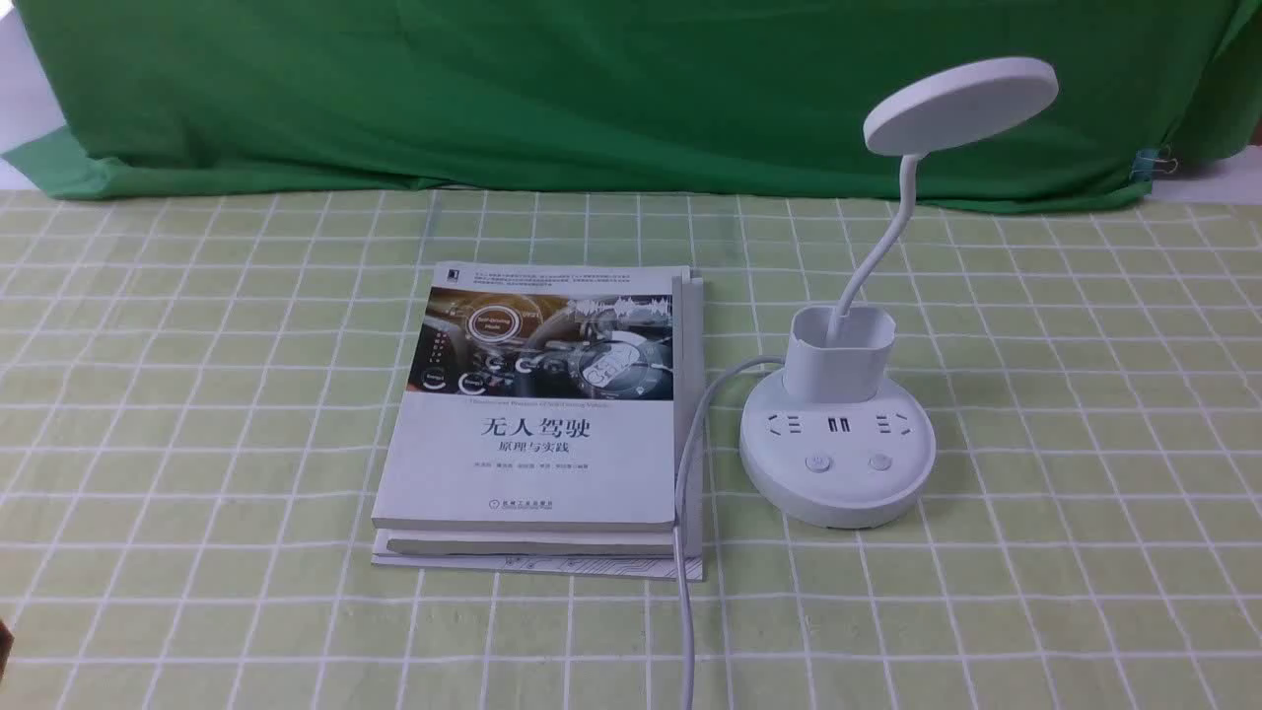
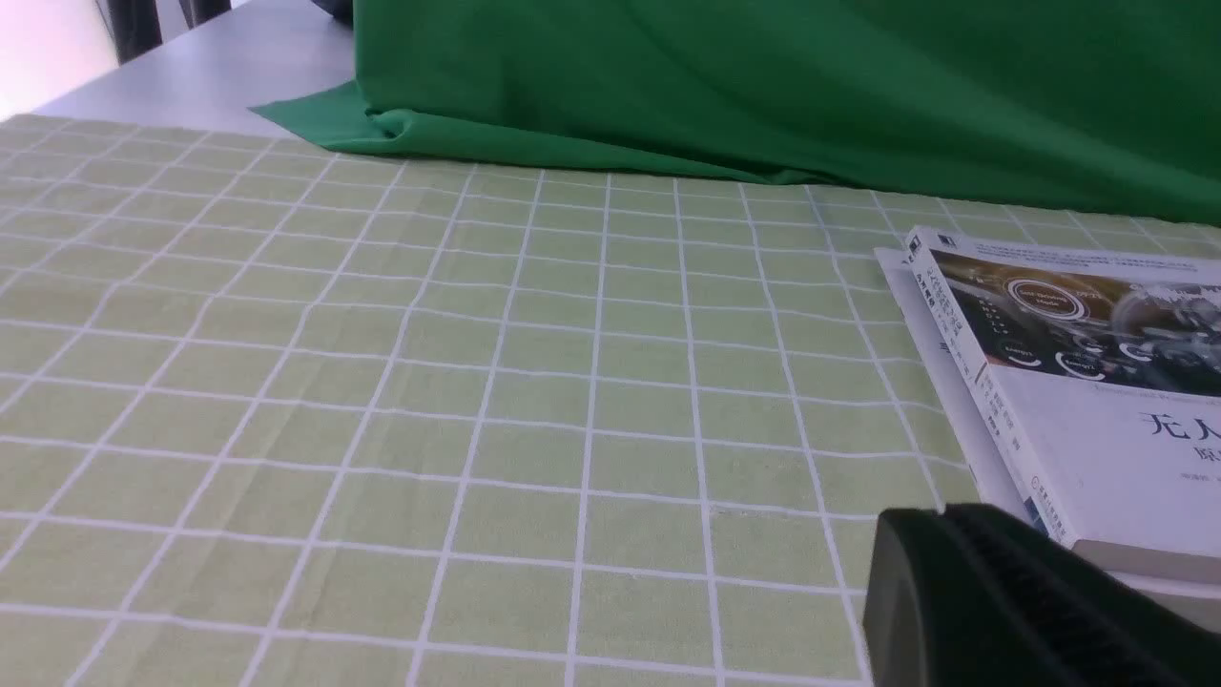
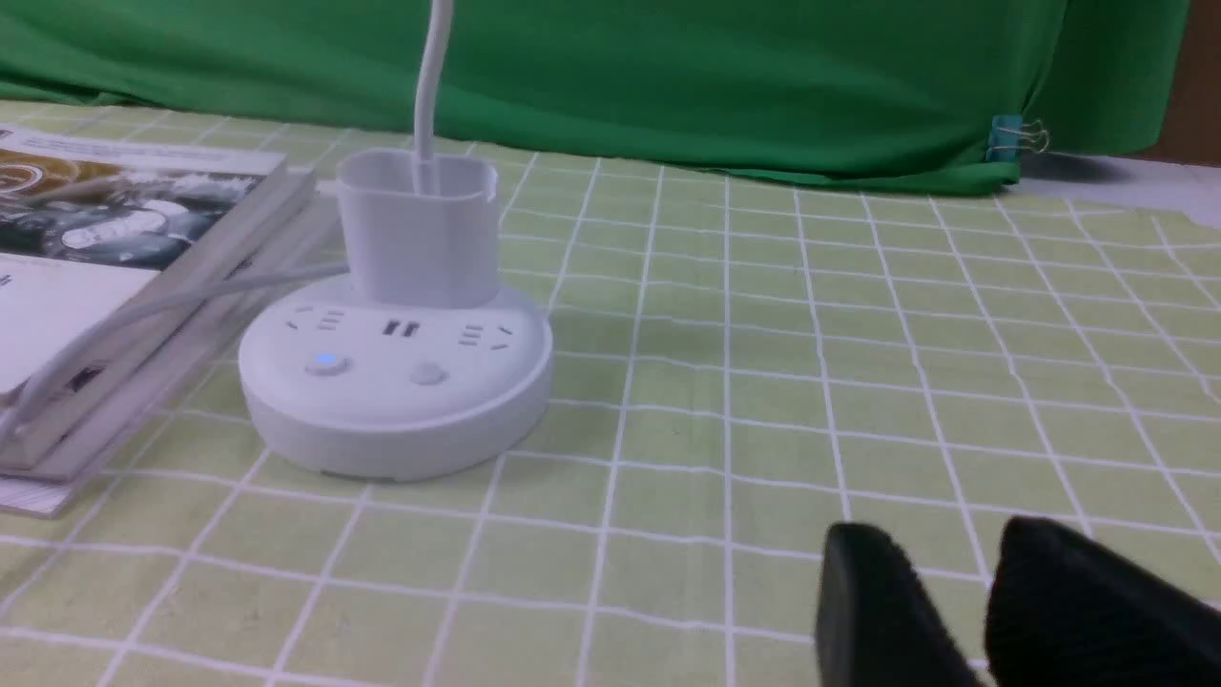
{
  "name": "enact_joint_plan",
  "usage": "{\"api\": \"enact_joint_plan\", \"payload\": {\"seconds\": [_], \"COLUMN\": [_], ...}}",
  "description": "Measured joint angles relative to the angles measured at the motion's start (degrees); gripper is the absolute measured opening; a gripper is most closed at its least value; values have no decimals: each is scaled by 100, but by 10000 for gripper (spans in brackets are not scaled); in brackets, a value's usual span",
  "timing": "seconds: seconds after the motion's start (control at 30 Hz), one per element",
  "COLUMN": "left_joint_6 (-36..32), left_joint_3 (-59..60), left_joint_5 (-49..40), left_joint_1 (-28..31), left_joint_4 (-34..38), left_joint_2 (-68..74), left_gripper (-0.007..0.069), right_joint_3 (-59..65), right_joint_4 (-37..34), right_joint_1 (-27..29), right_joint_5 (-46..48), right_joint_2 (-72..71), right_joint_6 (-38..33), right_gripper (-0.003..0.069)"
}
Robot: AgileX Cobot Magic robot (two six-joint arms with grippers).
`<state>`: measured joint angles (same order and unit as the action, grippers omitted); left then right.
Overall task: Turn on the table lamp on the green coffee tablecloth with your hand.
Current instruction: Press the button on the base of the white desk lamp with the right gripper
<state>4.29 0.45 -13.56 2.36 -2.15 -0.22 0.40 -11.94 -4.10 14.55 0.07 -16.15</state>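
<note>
The white table lamp (image 1: pixel 838 444) stands right of centre on the pale green grid tablecloth (image 1: pixel 197 394). Its disc head (image 1: pixel 961 104) sits high on a thin gooseneck above the cup holder. In the right wrist view the round base (image 3: pixel 396 401) shows two buttons; the left button (image 3: pixel 326 364) glows blue and the right button (image 3: pixel 428 374) is dark. My right gripper (image 3: pixel 944 544) hovers well above the cloth, apart from the base, with its jaws slightly apart and empty. My left gripper (image 2: pixel 940 520) is shut and empty beside the books. Neither arm shows in the front view.
Two stacked books (image 1: pixel 542 414) lie left of the lamp and also show in the left wrist view (image 2: pixel 1078 382). The lamp's white cord (image 1: pixel 685 513) runs along their right edge toward me. A dark green backdrop (image 1: pixel 592 89) closes the far side, held by a binder clip (image 1: pixel 1154 163).
</note>
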Motion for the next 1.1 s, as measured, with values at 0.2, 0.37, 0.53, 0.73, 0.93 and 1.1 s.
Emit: {"api": "enact_joint_plan", "payload": {"seconds": [0.2, 0.37, 0.53, 0.73, 0.93, 1.1], "left_joint_6": [0, 0, 0, 0, 0, 0], "left_joint_3": [0, 0, 0, 0, 0, 0], "left_joint_5": [0, 0, 0, 0, 0, 0], "left_joint_1": [0, 0, 0, 0, 0, 0], "left_joint_4": [0, 0, 0, 0, 0, 0], "left_joint_2": [0, 0, 0, 0, 0, 0], "left_gripper": [3, 3, 3, 3, 3, 3], "right_joint_3": [0, 0, 0, 0, 0, 0], "right_joint_4": [0, 0, 0, 0, -605, -749], "right_joint_1": [0, 0, 0, 0, 0, 0], "right_joint_5": [0, 0, 0, -20, -559, -1227], "right_joint_2": [0, 0, 0, 0, 0, 0], "right_joint_6": [0, 0, 0, 0, 999, 2192], "right_gripper": [242, 242, 242, 242, 242, 242]}}
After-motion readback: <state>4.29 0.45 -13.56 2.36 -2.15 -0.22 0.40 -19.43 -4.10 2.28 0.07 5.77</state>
